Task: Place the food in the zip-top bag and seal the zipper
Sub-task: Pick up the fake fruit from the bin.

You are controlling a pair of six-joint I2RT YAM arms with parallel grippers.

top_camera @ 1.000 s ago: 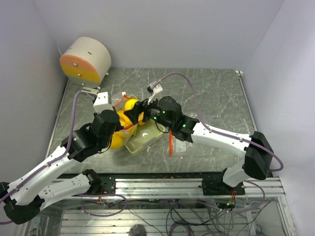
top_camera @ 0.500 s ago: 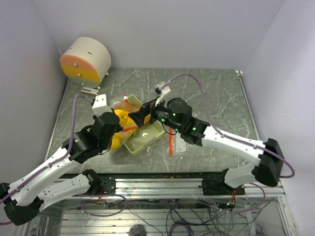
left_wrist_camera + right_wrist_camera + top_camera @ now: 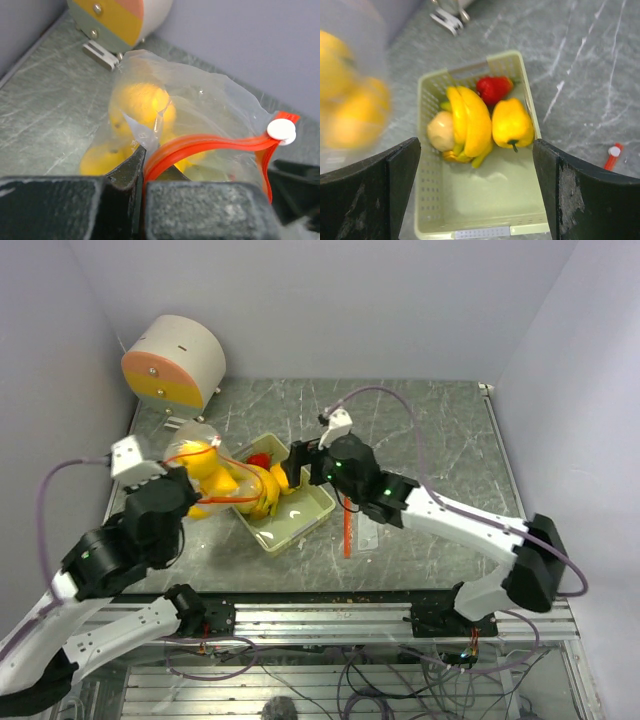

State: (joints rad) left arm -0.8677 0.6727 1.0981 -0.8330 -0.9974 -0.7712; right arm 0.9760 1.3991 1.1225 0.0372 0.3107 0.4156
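Note:
My left gripper [image 3: 142,155] is shut on the red-orange zipper [image 3: 210,145] of the clear zip-top bag [image 3: 210,100]. It holds the bag up left of the tray, with yellow fruits [image 3: 215,480] inside. The zipper's white slider [image 3: 281,130] sits at the strip's far end. My right gripper [image 3: 475,145] hangs open over the pale green tray [image 3: 470,210], nothing between its fingers [image 3: 402,170]. In the tray lie a banana bunch [image 3: 470,120], a yellow pepper-like fruit [image 3: 512,122], a small red piece [image 3: 493,89] and a beige round piece [image 3: 441,131].
A round white, orange and yellow device [image 3: 175,362] stands at the back left corner. A loose red-orange strip [image 3: 347,530] lies on the table right of the tray [image 3: 300,525]. Walls close in the left, back and right sides.
The left arm swung left and lifted the bag with its fruit off the tray. The right gripper stayed open and now hovers over the tray.

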